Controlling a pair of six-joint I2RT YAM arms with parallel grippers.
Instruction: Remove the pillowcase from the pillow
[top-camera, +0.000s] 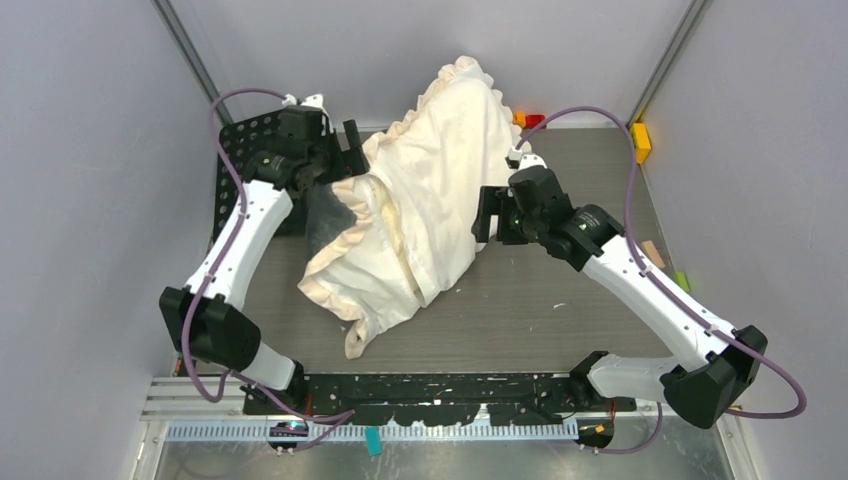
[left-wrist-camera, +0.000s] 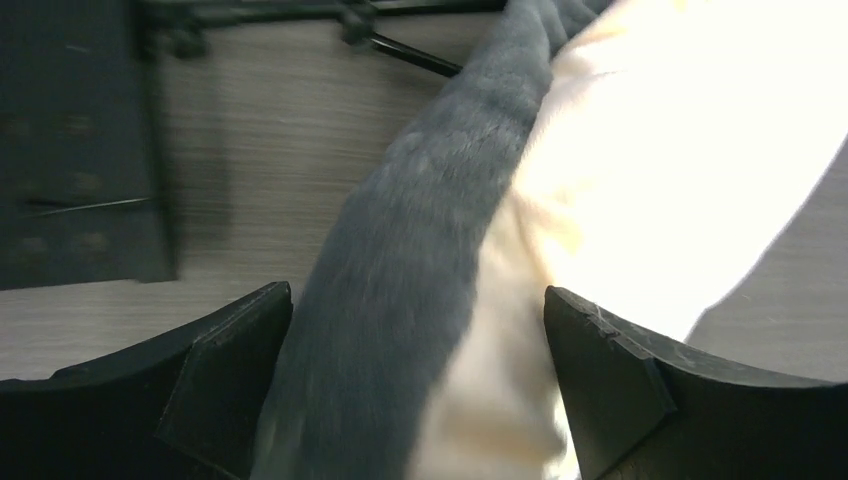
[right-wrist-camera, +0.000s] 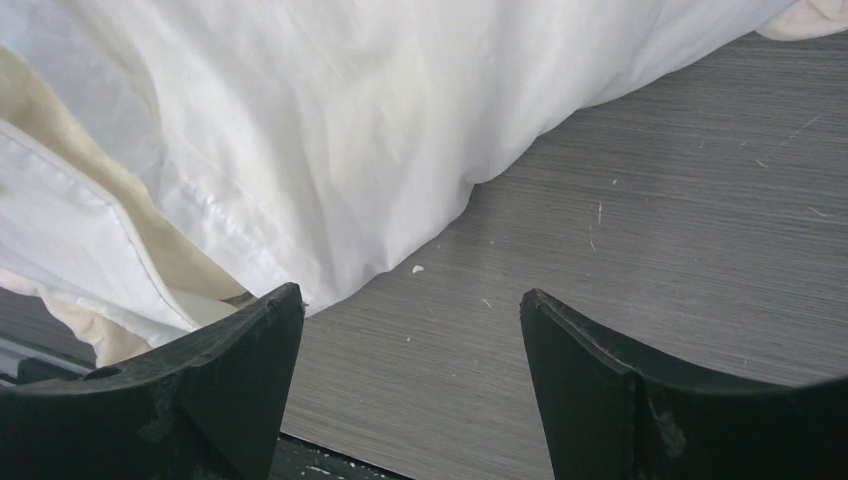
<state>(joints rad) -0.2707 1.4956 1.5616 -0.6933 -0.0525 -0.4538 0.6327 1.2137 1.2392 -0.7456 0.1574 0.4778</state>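
Grey wood-grain table (top-camera: 560, 290), plain grey walls on three sides.

Pillowcase (top-camera: 440, 180): cream, ruffled border, lying in a wrinkled heap mid-table. Its far end is raised, and its near end trails on the surface between the two arms.

Left gripper (top-camera: 352, 150): at the ruffled edge on the heap's far left side. In the wrist view the fingers (left-wrist-camera: 230, 380) are spread wide, not clenched. Between them run a band of grey fuzzy cloth (left-wrist-camera: 400, 280), on the left-hand finger's side, and the cream pillowcase, on the right-hand finger's side. Both fill the gap from finger to finger. I cannot tell whether the pads press on either. A black perforated plate (left-wrist-camera: 80, 150) lies beyond the left-hand finger.

Right gripper (right-wrist-camera: 412, 340): fingers (right-wrist-camera: 590, 380) parted and holding nothing, with only bare table between them. The pillowcase's lower edge lies just ahead of the left-hand finger and runs up and across beyond the gap, well ahead of the right-hand finger.

A pale yellow strip (right-wrist-camera: 100, 190) shows under the white fold ahead of the left-hand finger. I cannot tell whether it is the pillow.
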